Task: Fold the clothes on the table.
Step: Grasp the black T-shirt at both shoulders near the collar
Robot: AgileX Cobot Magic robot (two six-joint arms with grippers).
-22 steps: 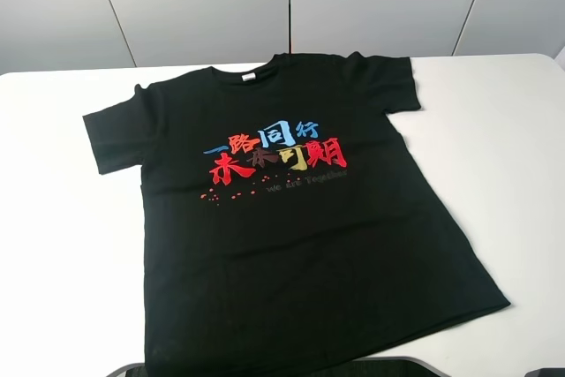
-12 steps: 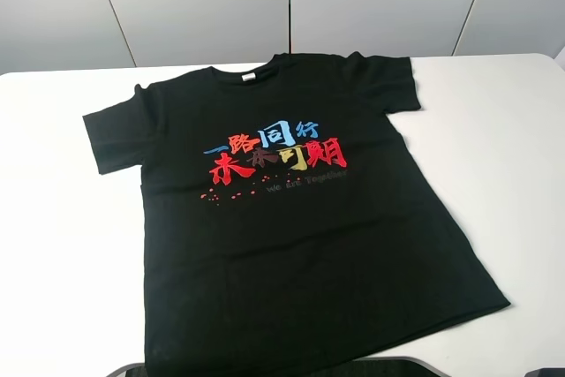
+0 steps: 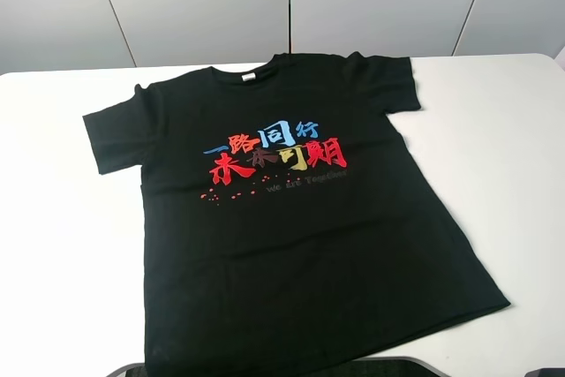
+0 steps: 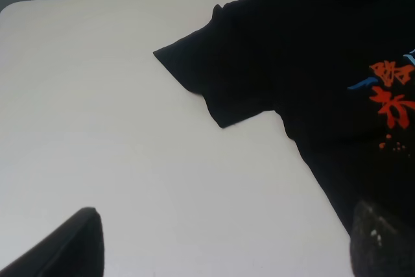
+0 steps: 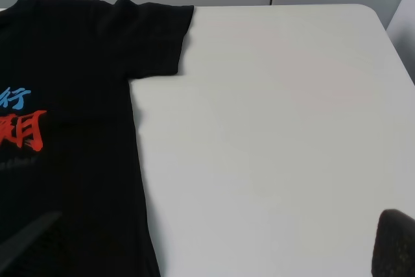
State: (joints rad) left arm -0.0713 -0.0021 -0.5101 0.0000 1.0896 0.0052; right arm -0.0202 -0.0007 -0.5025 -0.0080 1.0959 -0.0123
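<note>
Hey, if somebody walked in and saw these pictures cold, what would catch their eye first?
The black T-shirt comes first: it lies spread flat, front up, across the middle of the white table, with its collar toward the far edge. Next, the red, blue and yellow characters printed across its chest stand out against the dark cloth.

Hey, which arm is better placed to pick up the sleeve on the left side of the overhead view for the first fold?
Left, probably. Its wrist view faces that sleeve directly, with its open pincer raised well back from it; the right wrist view shows only the other sleeve.
</note>
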